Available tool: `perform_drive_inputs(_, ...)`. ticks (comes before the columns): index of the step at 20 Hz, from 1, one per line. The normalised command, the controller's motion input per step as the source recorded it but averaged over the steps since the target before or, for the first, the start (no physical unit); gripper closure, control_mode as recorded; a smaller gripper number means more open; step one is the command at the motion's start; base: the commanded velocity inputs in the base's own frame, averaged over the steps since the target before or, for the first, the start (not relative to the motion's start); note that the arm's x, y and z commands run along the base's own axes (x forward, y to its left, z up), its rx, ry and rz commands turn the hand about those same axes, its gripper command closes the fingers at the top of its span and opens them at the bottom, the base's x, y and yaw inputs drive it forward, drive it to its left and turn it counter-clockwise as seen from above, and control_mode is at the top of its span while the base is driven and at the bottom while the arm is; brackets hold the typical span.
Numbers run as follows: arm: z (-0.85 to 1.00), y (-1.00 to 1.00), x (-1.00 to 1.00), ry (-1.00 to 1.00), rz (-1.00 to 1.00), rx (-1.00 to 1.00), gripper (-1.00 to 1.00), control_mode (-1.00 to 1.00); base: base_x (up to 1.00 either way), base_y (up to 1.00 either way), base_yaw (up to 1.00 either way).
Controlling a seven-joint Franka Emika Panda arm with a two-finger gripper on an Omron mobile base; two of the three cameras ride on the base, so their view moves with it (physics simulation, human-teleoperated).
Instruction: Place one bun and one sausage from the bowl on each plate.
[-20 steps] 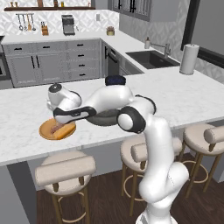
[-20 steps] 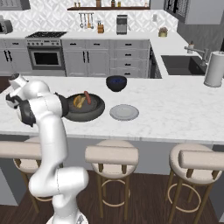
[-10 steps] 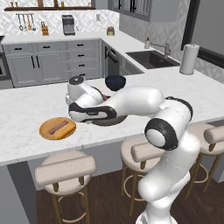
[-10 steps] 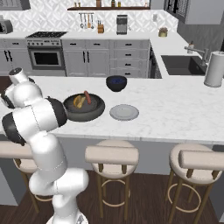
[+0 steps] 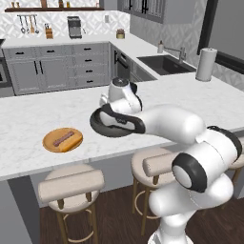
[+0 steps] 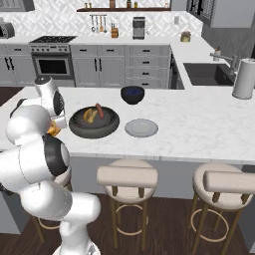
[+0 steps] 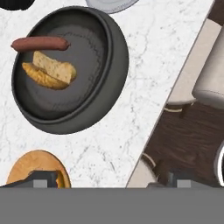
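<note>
In the hand view, the dark bowl (image 7: 70, 70) sat at the upper left on the marble tabletop (image 7: 148, 65), holding one sausage (image 7: 40, 43) and one bun (image 7: 50, 70). The wooden plate (image 5: 62, 139) carried another sausage (image 5: 63, 138). The end effector (image 7: 107, 180) was apart.

My bowl (image 7: 111, 57) looks matt dark grey; the buns (image 7: 50, 70) look rough and crumbly, the sausage (image 7: 40, 43) smooth, the plate (image 5: 62, 140) wooden, the worktop (image 6: 199, 124) polished marble.
</note>
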Motion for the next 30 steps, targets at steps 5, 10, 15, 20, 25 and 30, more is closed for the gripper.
perform_drive_inputs(5,0.00,-1.00,0.07,0.02,0.16,0.00,-1.00,-1.00,0.00,0.00,0.00)
perform_drive_inputs(10,-0.01,-0.93,0.41,0.01,0.30,-0.02,-1.00,-1.00,0.00,0.00,0.00)
perform_drive_inputs(15,-0.15,-0.18,0.65,0.16,0.36,-0.08,-1.00,-1.00,0.00,0.00,0.00)
perform_drive_inputs(20,0.00,0.51,1.00,0.08,0.31,-0.02,-1.00,-1.00,0.00,0.00,0.00)
perform_drive_inputs(25,-0.05,0.07,0.56,-0.20,0.16,0.00,-1.00,-1.00,0.00,0.00,0.00)
perform_drive_inputs(30,-0.42,0.37,0.14,-0.06,0.14,-0.01,-1.00,-1.00,0.00,0.00,0.00)
